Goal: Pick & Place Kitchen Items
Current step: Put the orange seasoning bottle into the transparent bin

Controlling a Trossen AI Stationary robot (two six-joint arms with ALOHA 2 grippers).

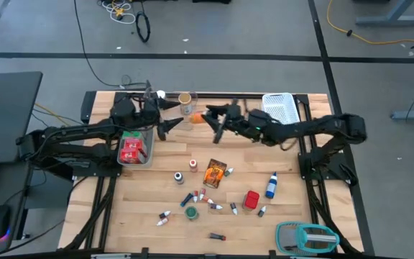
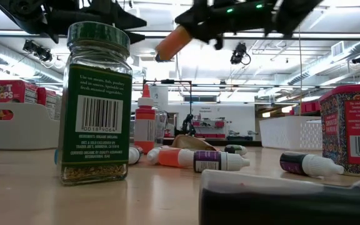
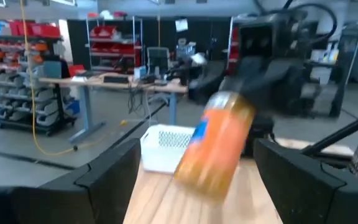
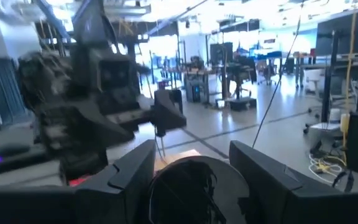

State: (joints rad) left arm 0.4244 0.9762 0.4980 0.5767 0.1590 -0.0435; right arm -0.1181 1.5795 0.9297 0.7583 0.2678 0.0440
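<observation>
An orange bottle (image 1: 195,119) with a black lid hangs in the air over the table's far middle, shut in my right gripper (image 1: 211,119). In the low view the bottle (image 2: 174,41) slants down from the gripper (image 2: 199,28). My left gripper (image 1: 175,115) faces it from the table's left, open. In the left wrist view the blurred bottle (image 3: 215,146) shows between its spread fingers, apart from both. The other kitchen items lie on the near half: an orange packet (image 1: 214,173), a red box (image 1: 251,199), a blue bottle (image 1: 271,185), a green-lidded jar (image 1: 190,212) and several vials. My right gripper holds the orange bottle at its black lid end (image 4: 191,186), pinched between the two fingers. They reach about level from the table's right. The bottle is lifted clear, its free end (image 2: 161,53) slanting down toward my left gripper.
A clear tray (image 1: 146,160) with red boxes sits under my left arm. A white mesh basket (image 1: 280,106) stands at the far right, and a clear jar (image 1: 185,98) by the far edge. A teal-and-grey gadget (image 1: 307,236) lies near right. A green-labelled spice jar (image 2: 95,103) looms in the low view.
</observation>
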